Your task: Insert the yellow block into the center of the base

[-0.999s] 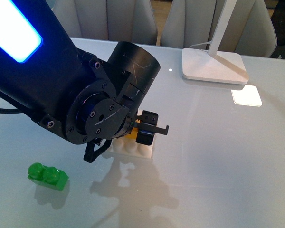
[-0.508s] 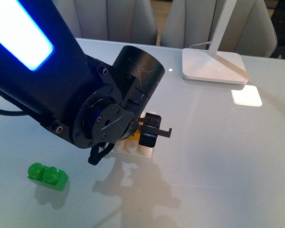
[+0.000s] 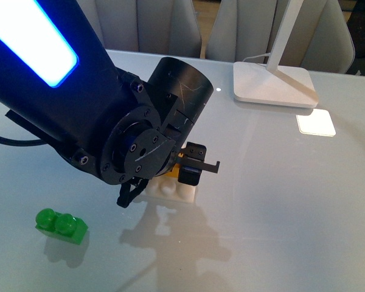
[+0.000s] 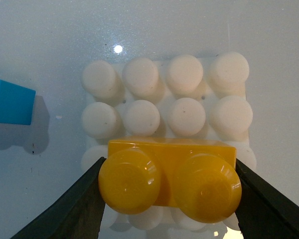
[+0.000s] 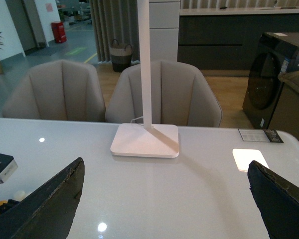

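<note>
Left wrist view: left claw pinching yellow block over base; blue brick beside, apparently clear.

White lamp foot on table, two chairs behind, fingers spread

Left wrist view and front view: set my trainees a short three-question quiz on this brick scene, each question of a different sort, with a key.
1. True or false: the left gripper holds the glossy yellow two-stud plastic brick.
2. The yellow brick is over which thing? A the white studded square plastic base B the white lamp foot
3. What colour is the two-stud brick lying alone on the table?

Key: 1 true; 2 A; 3 green.
</note>
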Action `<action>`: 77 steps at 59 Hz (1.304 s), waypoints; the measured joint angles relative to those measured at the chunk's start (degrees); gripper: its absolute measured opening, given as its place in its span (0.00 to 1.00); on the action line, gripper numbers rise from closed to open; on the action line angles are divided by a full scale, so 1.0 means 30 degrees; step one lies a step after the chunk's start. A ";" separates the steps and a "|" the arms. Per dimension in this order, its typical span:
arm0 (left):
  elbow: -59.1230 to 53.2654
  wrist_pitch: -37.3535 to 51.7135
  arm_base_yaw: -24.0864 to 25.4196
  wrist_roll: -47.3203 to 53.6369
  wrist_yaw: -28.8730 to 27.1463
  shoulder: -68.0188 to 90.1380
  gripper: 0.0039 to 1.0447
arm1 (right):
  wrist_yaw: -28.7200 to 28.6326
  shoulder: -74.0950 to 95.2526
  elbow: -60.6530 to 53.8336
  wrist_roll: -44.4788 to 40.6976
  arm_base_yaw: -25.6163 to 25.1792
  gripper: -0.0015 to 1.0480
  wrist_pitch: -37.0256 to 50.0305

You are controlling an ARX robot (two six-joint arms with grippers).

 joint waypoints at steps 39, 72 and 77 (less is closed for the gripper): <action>0.0612 -0.0678 0.0000 -0.0393 -0.0962 0.0925 0.60 | 0.0000 0.0000 0.0000 0.0000 0.0000 0.92 0.0000; 0.1086 -0.1086 -0.0255 -0.1515 -0.1712 0.1588 0.60 | 0.0000 0.0000 0.0000 0.0000 0.0000 0.92 0.0000; 0.1144 -0.1100 -0.0255 -0.1617 -0.1727 0.1647 0.60 | 0.0000 0.0000 0.0000 0.0000 0.0000 0.92 0.0000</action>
